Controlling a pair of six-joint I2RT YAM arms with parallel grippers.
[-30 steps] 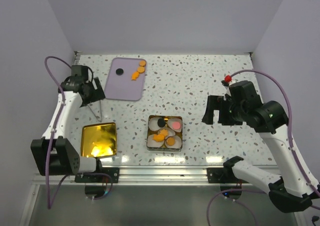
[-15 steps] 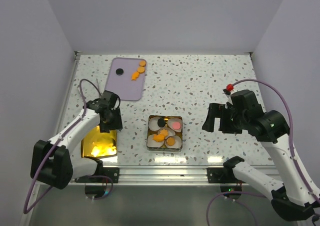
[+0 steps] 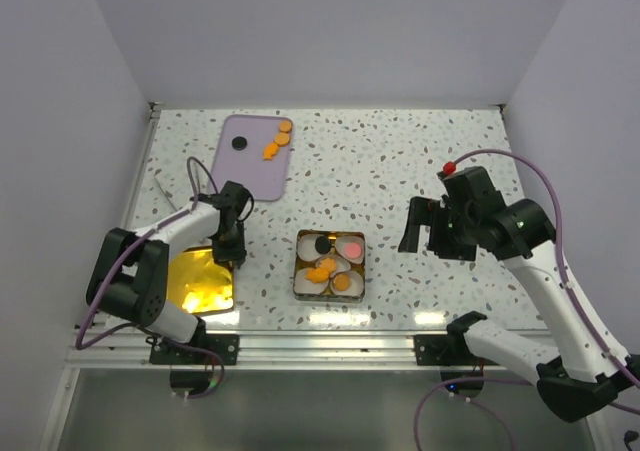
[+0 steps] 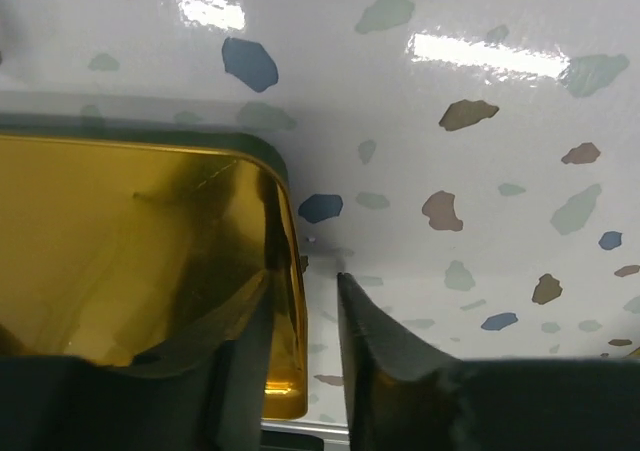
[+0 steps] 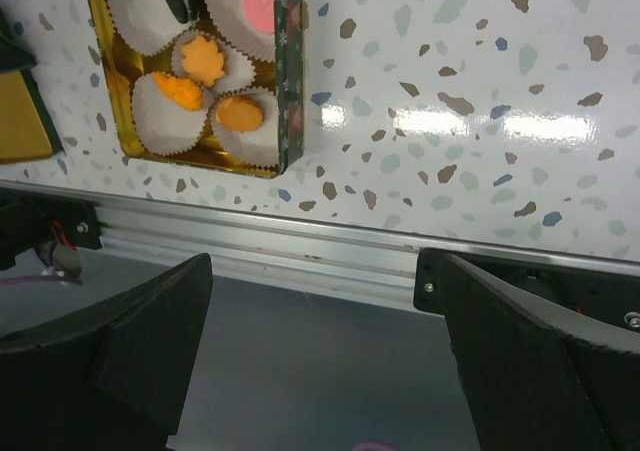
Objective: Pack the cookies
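Some cookies sit in white paper cups in the square tin (image 3: 298, 271): orange ones (image 3: 330, 271), a pink one (image 3: 352, 249) and a black one (image 3: 322, 242). More orange cookies (image 3: 275, 143) and a black one (image 3: 238, 143) lie on the purple tray (image 3: 250, 176). My left gripper (image 3: 233, 254) is down at the right edge of the gold lid (image 3: 200, 281). In the left wrist view my left gripper (image 4: 305, 276) straddles the lid (image 4: 130, 251) wall, one finger inside and the other finger (image 4: 390, 361) outside, a small gap showing. My right gripper (image 3: 420, 226) hovers wide open right of the tin.
In the right wrist view the tin (image 5: 290, 71) with its cookies (image 5: 205, 61) lies at the upper left, and my right gripper (image 5: 315, 271) hangs over the speckled table top. White walls close in the table on three sides.
My left arm swung from beside the purple tray down to the gold lid's right edge, its jaws narrowing around the lid wall. The right arm shifted only slightly.
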